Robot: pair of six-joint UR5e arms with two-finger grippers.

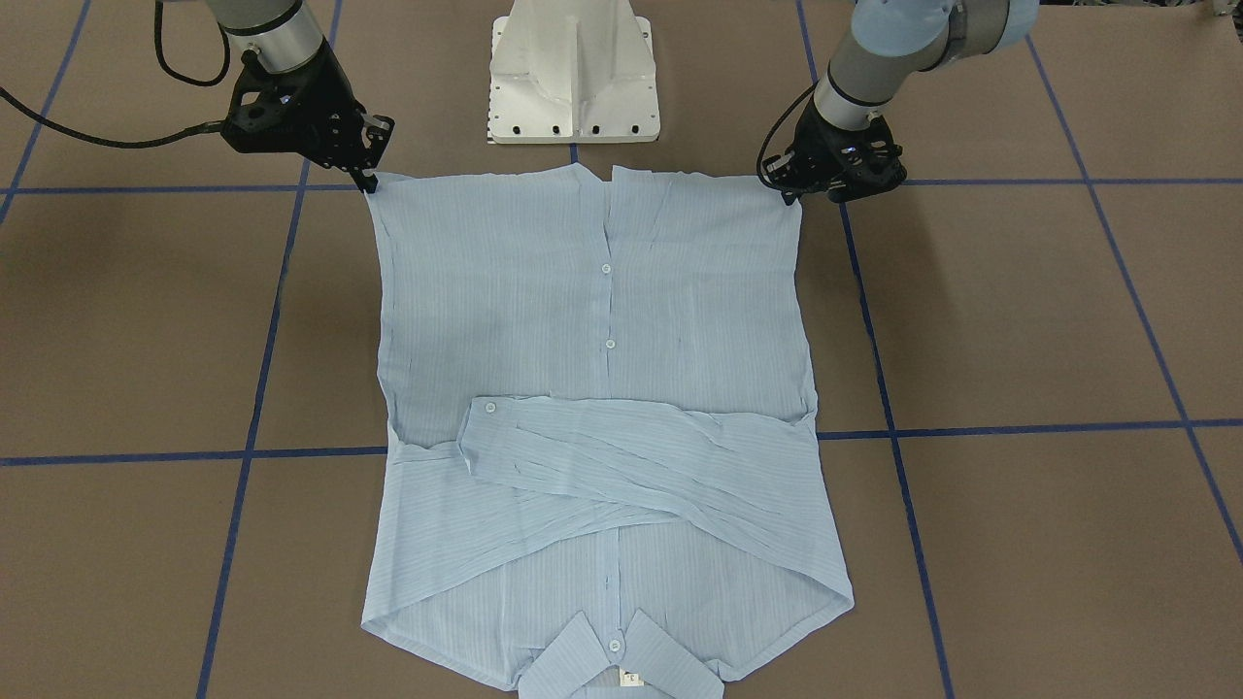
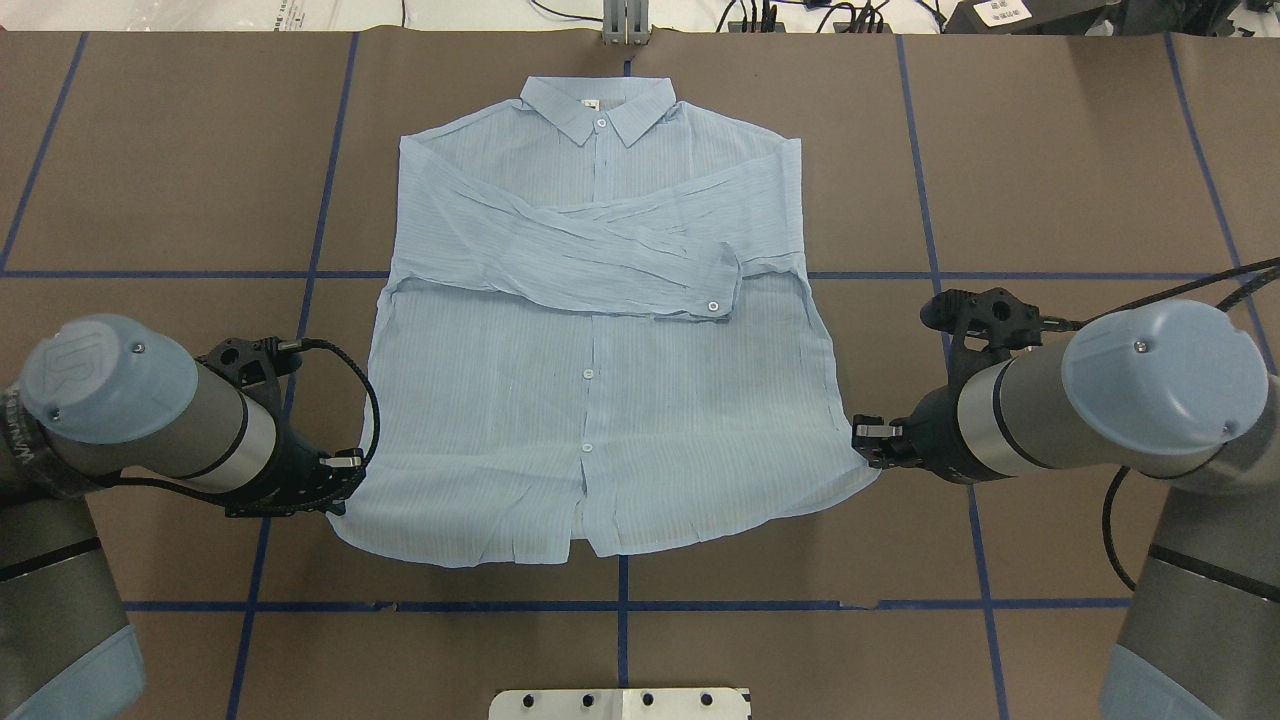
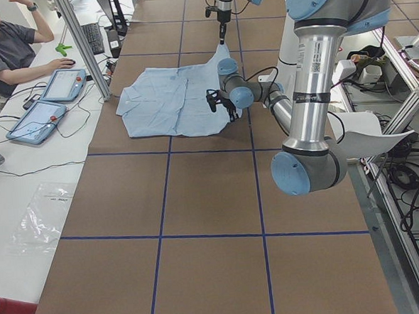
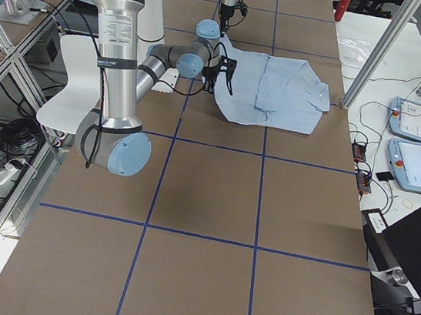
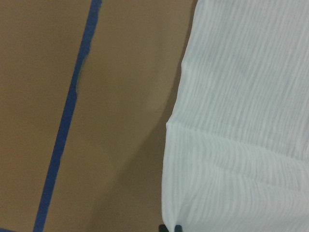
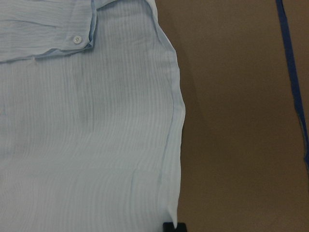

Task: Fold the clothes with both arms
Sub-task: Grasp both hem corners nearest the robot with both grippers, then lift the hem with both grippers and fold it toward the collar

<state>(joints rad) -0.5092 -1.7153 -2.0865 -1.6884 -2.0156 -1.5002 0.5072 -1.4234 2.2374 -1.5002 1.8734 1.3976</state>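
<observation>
1. You're getting bright, even light from above; the brown table [image 2: 1050, 150] reads matte.
2. Shadows are soft: a faint one hugs the shirt [image 5: 241, 96] edge in your left wrist view.
3. That view washes the fabric nearly white.
4. Your fixed cameras are sharp; both wrist views look slightly soft.

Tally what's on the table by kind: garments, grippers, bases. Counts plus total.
shirt: 1
grippers: 2 (left gripper, right gripper, one at each hem corner)
white pedestal base: 1
Total: 4
</observation>
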